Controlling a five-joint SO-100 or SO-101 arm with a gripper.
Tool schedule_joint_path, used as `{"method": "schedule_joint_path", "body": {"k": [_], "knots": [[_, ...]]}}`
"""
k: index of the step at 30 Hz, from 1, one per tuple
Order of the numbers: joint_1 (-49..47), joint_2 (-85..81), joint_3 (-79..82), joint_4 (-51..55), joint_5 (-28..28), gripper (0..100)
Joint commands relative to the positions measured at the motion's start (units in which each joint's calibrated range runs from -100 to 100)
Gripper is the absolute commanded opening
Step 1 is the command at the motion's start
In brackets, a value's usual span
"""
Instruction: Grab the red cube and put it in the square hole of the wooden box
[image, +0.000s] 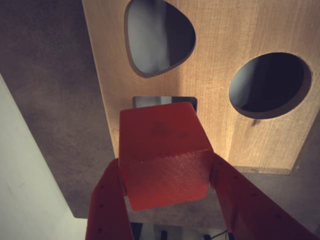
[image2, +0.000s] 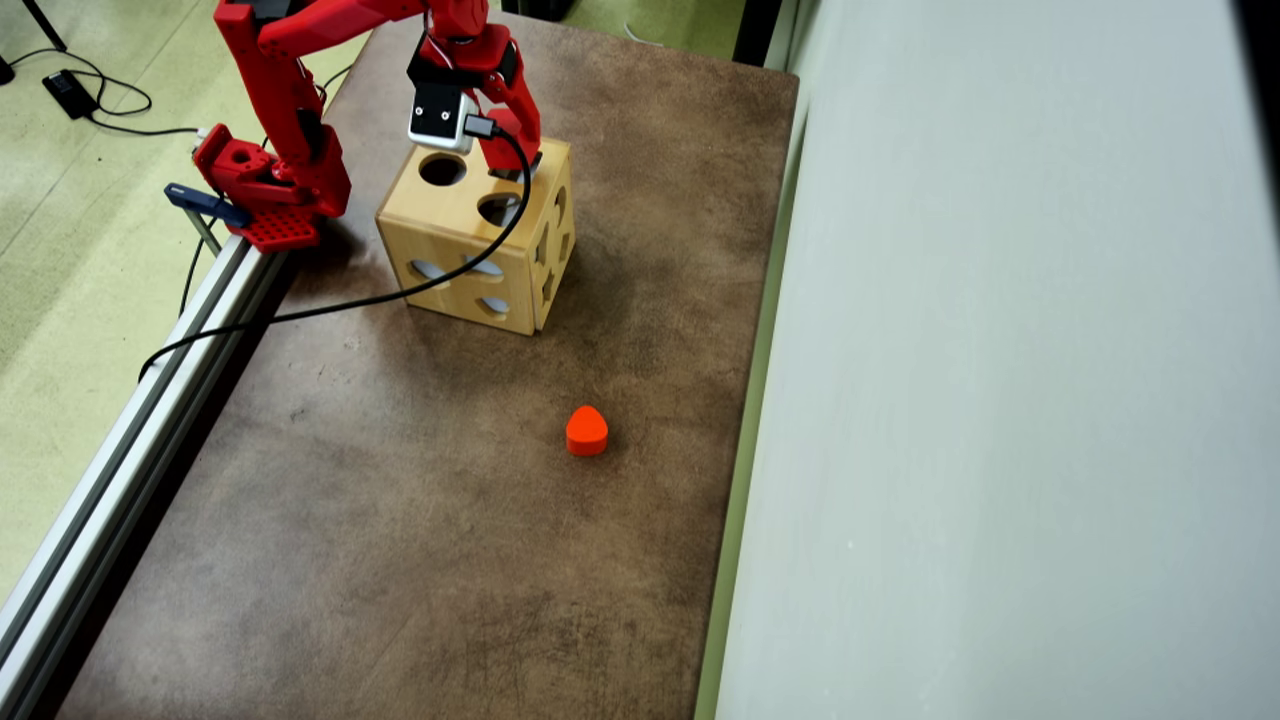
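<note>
Red cube (image: 165, 155) tilted, over square hole (image: 165, 101) in wooden box (image: 215, 100) top face.

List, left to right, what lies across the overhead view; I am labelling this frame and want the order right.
Cable and plug on the floor → metal rail → arm base → wooden box with the pincer above it → orange-red heart-like block → pale wall.
</note>
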Motion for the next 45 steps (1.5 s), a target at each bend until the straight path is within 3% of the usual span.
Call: {"method": "schedule_joint_path", "body": {"k": [1,45], "knots": [[-0.3,-0.4,-2.1,0.3,-0.1,2],[-3.7,2.0,2.2,-0.4,-3.1,2]]}}
